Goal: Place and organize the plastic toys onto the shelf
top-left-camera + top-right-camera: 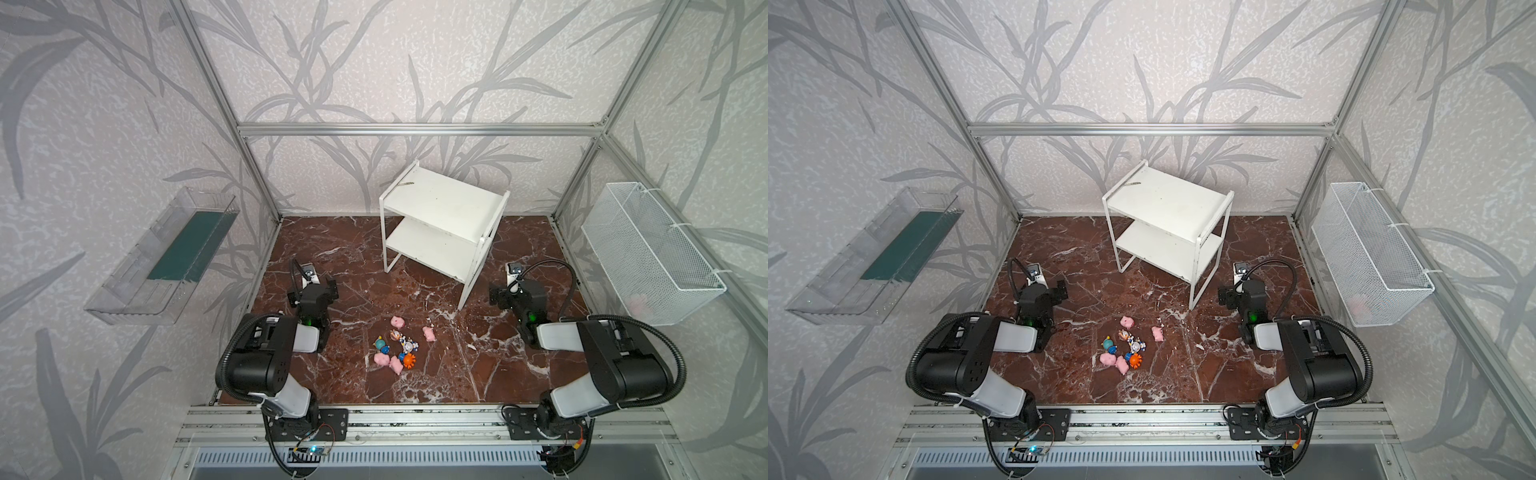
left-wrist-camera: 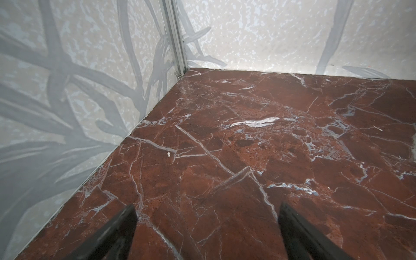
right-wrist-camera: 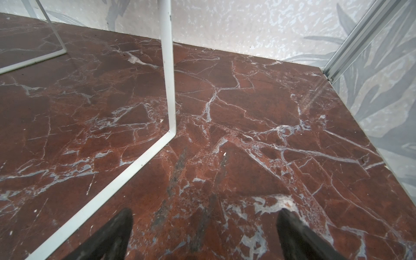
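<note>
Two arms poised and none of the work begun: the left gripper (image 2: 207, 209) and the right gripper (image 3: 205, 211) each hang low over the red marble tabletop (image 1: 498, 365), jaws spread wide with nothing between them. The plastic toys (image 1: 397, 347) lie in a loose huddle on the marble between the two grippers, a little back from their fingertips toward the arm bases. There are four pink pigs (image 1: 380, 359) and a handful of other small figurines, among them an orange one, a teal one and some blue-and-white. Several touch or lean on one another, and they are too small to tell which stand upright. The shelf (image 1: 444, 199), a white two-tier rack, stands ahead of both grippers, set at an angle on the table and closer to the right one. In the right wrist view its thin white frame leg (image 3: 168, 67) passes just beside that gripper without touching it. Both boards are bare. By the look of it, all the toys have yet to be picked up, carried forward and set in order, and no first grasp has been made. The tight cluster may make clean single picks awkward.
</note>
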Tool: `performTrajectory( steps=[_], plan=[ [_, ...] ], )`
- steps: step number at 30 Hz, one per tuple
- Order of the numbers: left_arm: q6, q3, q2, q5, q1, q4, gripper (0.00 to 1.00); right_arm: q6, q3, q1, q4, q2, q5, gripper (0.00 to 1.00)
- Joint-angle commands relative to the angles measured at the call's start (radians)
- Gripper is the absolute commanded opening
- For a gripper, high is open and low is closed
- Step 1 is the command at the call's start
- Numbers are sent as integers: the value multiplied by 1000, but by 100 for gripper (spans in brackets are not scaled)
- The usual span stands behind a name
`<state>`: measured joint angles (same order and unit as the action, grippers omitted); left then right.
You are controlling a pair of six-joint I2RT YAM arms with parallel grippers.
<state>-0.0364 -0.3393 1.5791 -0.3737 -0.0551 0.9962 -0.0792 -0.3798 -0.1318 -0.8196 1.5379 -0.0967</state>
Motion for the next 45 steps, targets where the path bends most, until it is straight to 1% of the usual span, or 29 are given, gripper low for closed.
performTrajectory(
  steps=[1, 18, 21, 22, 24, 26, 28, 29, 30, 31, 33, 34, 35, 36, 37, 39, 40, 42, 43, 45],
  plan=[
    [6, -20, 8, -13, 3, 21, 99, -9, -22, -3, -38, 8, -15, 99],
    [14, -12, 7, -15, 0, 38, 99, -7, -22, -3, -38, 8, -16, 99],
    [41, 17, -39, -11, -18, 62, 99, -7, -22, -2, -39, 8, -16, 99],
    [49, 10, -69, -49, -32, 27, 99, -8, -22, -3, -38, 8, -17, 99],
    [80, -49, -153, -113, -76, -152, 99, -5, -22, -3, -39, 8, -18, 99],
    [107, -117, -206, -112, -102, -327, 99, -3, -25, -1, -35, 11, -10, 99],
    [48, -173, -224, -246, -149, -434, 99, 10, -32, 25, -13, 6, 43, 99],
    [7, -194, -234, -299, -173, -500, 99, 9, -32, 27, -13, 6, 45, 99],
    [-19, -216, -249, -327, -201, -574, 99, 8, -32, 26, -18, 8, 44, 99],
    [-10, -232, -256, -377, -240, -620, 99, 7, -31, 26, -20, 8, 45, 99],
    [13, -247, -259, -548, -338, -647, 99, 6, -31, 26, -18, 7, 45, 99],
    [23, -248, -260, -600, -375, -647, 99, 0, -30, 26, -19, 5, 53, 99],
    [9, -251, -265, -624, -407, -669, 99, -4, -29, 26, -31, 3, 59, 99],
    [-28, -266, -275, -616, -432, -737, 99, -4, -29, 25, -44, -4, 48, 99],
    [-72, -284, -284, -607, -448, -812, 99, 6, -38, 20, -8, -29, 7, 99],
    [-218, -340, -306, -569, -470, -1025, 99, 49, -81, 18, 162, -100, -73, 99],
    [-291, -367, -319, -525, -476, -1133, 99, 94, -132, 19, 334, -148, -122, 99],
    [-403, -396, -348, -433, -484, -1294, 99, 171, -215, 16, 585, -199, -164, 99],
    [-442, -395, -362, -396, -487, -1338, 99, 212, -243, 10, 692, -218, -192, 99],
    [-489, -378, -400, -278, -494, -1390, 99, 287, -287, -3, 880, -251, -231, 99]
  ],
)
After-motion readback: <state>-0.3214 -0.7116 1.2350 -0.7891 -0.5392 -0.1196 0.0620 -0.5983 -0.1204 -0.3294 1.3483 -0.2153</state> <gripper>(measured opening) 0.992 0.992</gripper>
